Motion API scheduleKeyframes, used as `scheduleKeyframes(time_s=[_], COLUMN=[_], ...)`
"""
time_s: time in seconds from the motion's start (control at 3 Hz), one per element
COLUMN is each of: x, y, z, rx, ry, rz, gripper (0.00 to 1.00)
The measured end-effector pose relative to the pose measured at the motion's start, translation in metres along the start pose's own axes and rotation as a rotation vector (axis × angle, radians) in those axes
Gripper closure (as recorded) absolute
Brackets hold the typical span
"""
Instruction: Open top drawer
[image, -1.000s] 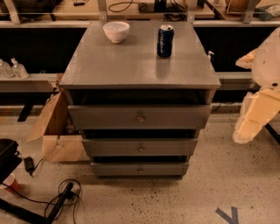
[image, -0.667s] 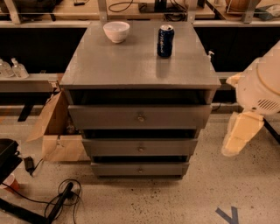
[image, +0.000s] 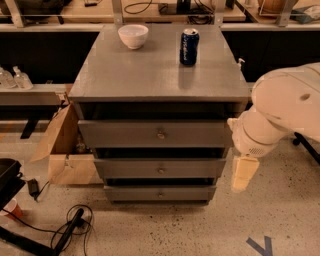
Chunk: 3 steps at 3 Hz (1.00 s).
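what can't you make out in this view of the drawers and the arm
Camera view:
- top drawer: its inside, hidden behind its own front.
- gripper, hanging right of the cabinet beside the middle drawer, clear of the knob: its state, since it shows as one pale block.
- arm: the rest of it, cut off by the right edge.
- cardboard box: its contents, hidden by its flap and the cabinet.

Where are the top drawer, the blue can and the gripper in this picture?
top drawer (image: 120, 134), camera view, left half of its grey front.
blue can (image: 189, 46), camera view, middle of its side.
gripper (image: 245, 172), camera view, its pale body, right of and lower than the top drawer.
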<state>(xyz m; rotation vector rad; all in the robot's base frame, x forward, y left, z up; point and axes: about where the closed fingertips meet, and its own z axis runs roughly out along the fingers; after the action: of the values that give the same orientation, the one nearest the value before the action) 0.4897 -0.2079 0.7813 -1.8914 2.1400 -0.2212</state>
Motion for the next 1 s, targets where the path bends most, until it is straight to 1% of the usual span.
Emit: scheduleKeyframes(time_s=[0.33,0.67,1.0], x=[0.005,0.005,-0.006], y=[-0.012,-0.012,-0.031], z=[0.044,0.044,0.062], rx=[-0.022,-0.023,0.002], ry=[0.045,0.045,0.036], rz=[-0.03,-0.03,-0.065], gripper=[0.0,0.0,0.0])
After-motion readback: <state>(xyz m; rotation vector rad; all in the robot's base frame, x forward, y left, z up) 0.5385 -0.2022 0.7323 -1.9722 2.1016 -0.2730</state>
